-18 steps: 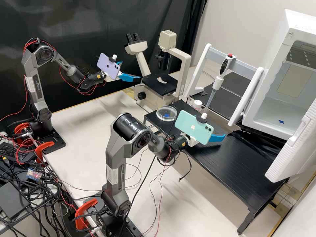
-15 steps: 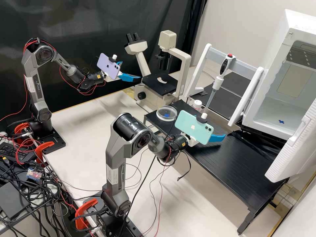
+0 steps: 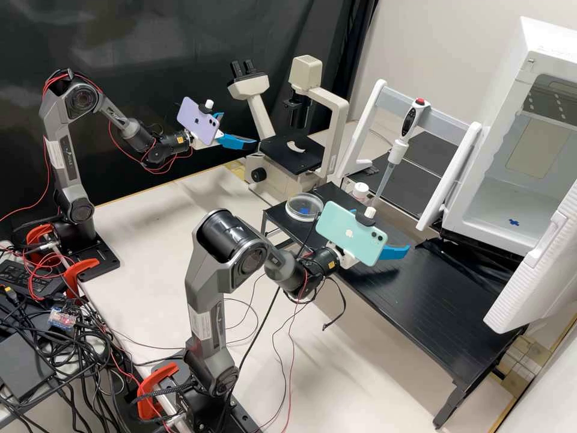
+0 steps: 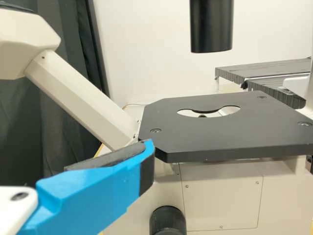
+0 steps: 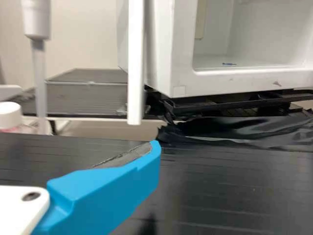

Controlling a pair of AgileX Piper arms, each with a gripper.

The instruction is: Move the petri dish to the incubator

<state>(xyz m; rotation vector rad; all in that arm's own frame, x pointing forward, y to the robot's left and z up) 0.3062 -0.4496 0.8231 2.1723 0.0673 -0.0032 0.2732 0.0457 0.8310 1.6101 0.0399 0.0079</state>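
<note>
While the dish (image 3: 303, 207) rests on the stand (image 3: 421, 313), the right gripper (image 3: 397, 246) is parted and empty, as is the left gripper (image 3: 238, 130); for a sound grasp, you best bring the right one level, straddle the rim evenly and close gently.

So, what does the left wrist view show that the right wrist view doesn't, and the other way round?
Left wrist view: the microscope's black stage with its round cut-out, the cream neck, a black cylinder above the stage and a dark knob below it.

Right wrist view: the incubator, open at the front, with a small blue mark on its floor, plus the pipette and a white cap.

Both: a blue finger with a darker pad, and some black ribbed surface.
</note>
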